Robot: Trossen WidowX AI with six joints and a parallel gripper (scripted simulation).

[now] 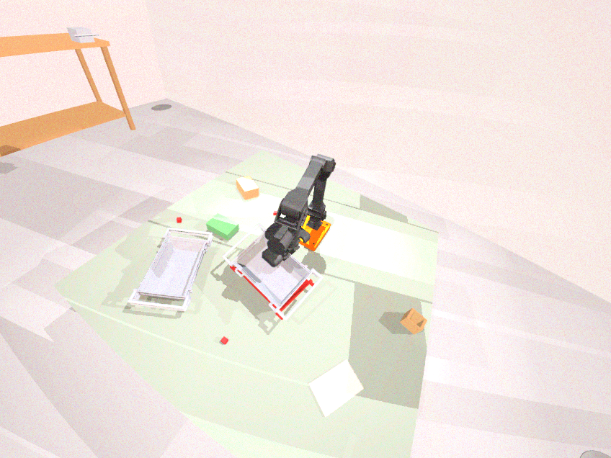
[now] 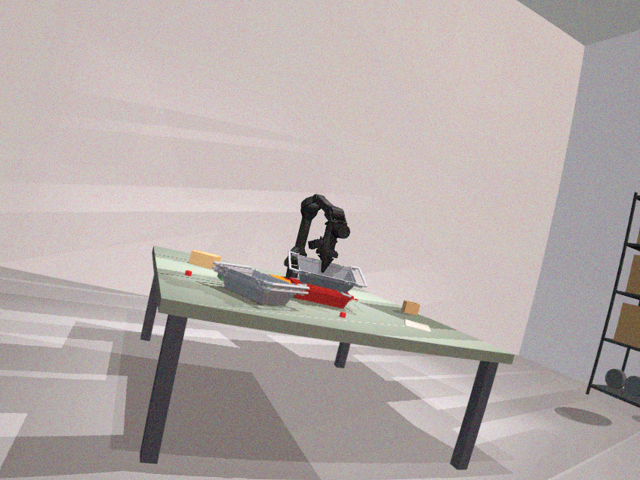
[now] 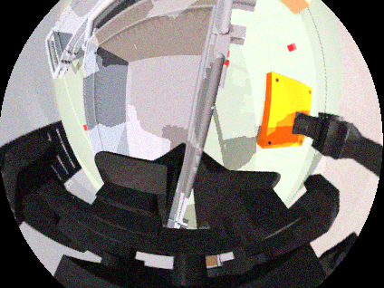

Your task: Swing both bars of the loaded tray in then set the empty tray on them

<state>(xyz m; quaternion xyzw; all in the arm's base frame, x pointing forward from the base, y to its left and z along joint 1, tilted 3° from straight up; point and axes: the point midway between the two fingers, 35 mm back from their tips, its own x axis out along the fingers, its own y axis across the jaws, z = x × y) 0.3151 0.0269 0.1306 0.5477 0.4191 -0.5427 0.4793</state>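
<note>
My gripper (image 1: 290,256) (image 2: 324,269) (image 3: 187,148) is shut on the robot-side long rim of a grey tray (image 1: 283,281) (image 2: 325,278) (image 3: 154,91), which looks empty. Its white wire bars stick out past its ends. It is roughly level, directly over the red tray (image 1: 295,295) (image 2: 323,296). Only the red tray's front wall and right end show. Its load and its bars' position are hidden, and I cannot tell if the trays touch. Another grey tray (image 1: 175,268) (image 2: 258,287) stands to the left in the top view, looks empty, and has bars at its ends.
A green block (image 1: 222,227) and an orange block (image 1: 247,189) (image 2: 204,259) stand behind the left tray. Small red cubes lie about, one in front (image 1: 224,340) (image 2: 343,314). A brown block (image 1: 410,321) (image 2: 410,308) and a white pad (image 1: 335,388) (image 2: 417,325) are at the right.
</note>
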